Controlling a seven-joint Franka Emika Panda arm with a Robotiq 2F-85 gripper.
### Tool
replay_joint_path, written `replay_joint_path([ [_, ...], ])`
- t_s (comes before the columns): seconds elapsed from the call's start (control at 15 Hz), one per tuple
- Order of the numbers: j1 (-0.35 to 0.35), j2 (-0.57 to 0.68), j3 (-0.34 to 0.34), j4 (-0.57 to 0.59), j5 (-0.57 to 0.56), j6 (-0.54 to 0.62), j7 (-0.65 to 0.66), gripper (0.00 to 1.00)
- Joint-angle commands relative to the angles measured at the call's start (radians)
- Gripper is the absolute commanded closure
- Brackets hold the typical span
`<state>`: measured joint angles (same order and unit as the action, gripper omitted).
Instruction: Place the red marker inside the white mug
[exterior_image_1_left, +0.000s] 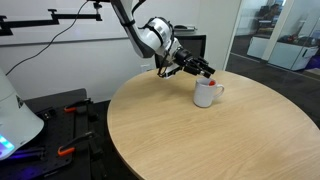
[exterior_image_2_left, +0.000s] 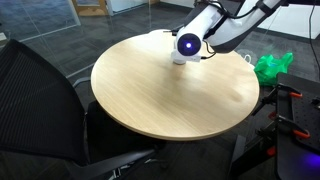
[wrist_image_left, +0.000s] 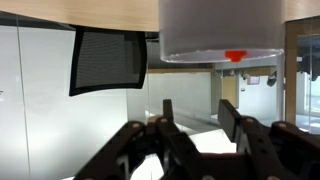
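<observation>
The white mug (exterior_image_1_left: 207, 94) stands on the far part of the round wooden table (exterior_image_1_left: 200, 135). The wrist view is upside down; there the mug (wrist_image_left: 220, 25) fills the top. A small red piece, the red marker's end (wrist_image_left: 234, 55), shows at the mug's rim, so the marker sits in the mug. A red spot also shows at the mug's mouth (exterior_image_1_left: 211, 83). My gripper (exterior_image_1_left: 199, 69) hovers just above and behind the mug. Its fingers (wrist_image_left: 198, 115) are open and empty. In an exterior view the arm (exterior_image_2_left: 188, 44) hides most of the mug.
The table (exterior_image_2_left: 170, 95) is bare apart from the mug. A black chair (exterior_image_2_left: 40, 100) stands at its near side. A green bag (exterior_image_2_left: 271, 67) lies beyond the table. A white device (exterior_image_1_left: 15, 120) and tools (exterior_image_1_left: 68, 112) sit beside the table.
</observation>
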<state>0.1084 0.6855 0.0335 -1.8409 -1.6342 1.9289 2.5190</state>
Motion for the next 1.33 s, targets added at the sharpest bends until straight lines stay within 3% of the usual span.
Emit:
replay_joint_path([
  [0.0,-0.013,-0.041,0.021,-0.026,-0.019,0.014,0.033,0.17],
  [0.2,-0.009,-0.082,0.028,-0.057,-0.019,0.009,0.055,0.00],
  [0.73,-0.005,-0.219,0.039,-0.151,-0.006,-0.017,0.130,0.00],
  [0.93,-0.008,-0.271,0.044,-0.125,0.018,-0.017,0.080,0.00],
  [1.0,-0.008,-0.208,0.041,-0.091,0.005,-0.009,0.079,0.00],
  [1.27,-0.008,-0.208,0.042,-0.091,0.005,-0.009,0.074,0.00],
])
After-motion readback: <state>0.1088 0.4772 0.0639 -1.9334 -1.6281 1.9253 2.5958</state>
